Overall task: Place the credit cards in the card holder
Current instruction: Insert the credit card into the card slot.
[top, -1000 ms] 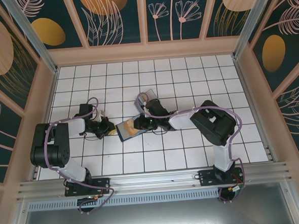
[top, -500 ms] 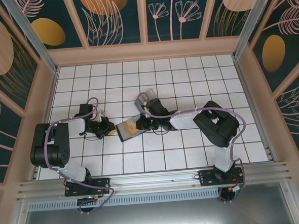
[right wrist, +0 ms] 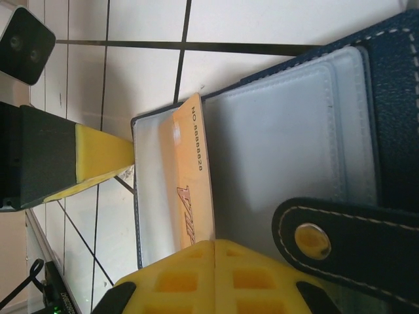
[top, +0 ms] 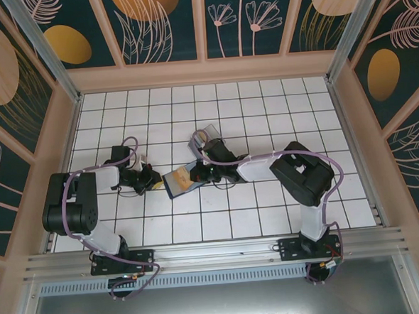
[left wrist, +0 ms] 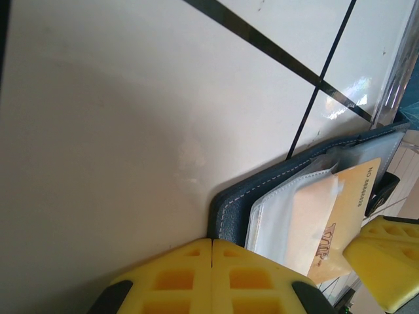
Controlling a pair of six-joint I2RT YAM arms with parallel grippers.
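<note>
Right gripper [right wrist: 214,243] pinches the orange card [right wrist: 193,176]; left gripper [left wrist: 211,243] clamps the wallet [right wrist: 281,131] corner. Pushed askew, the card could jam at the pocket ahead of the jaws.

In the top view both arms reach low toward mid-frame, the left gripper [top: 148,181] at centre-left facing the right gripper [top: 196,173], each with its yellow pads [left wrist: 171,273] pressed together.
</note>
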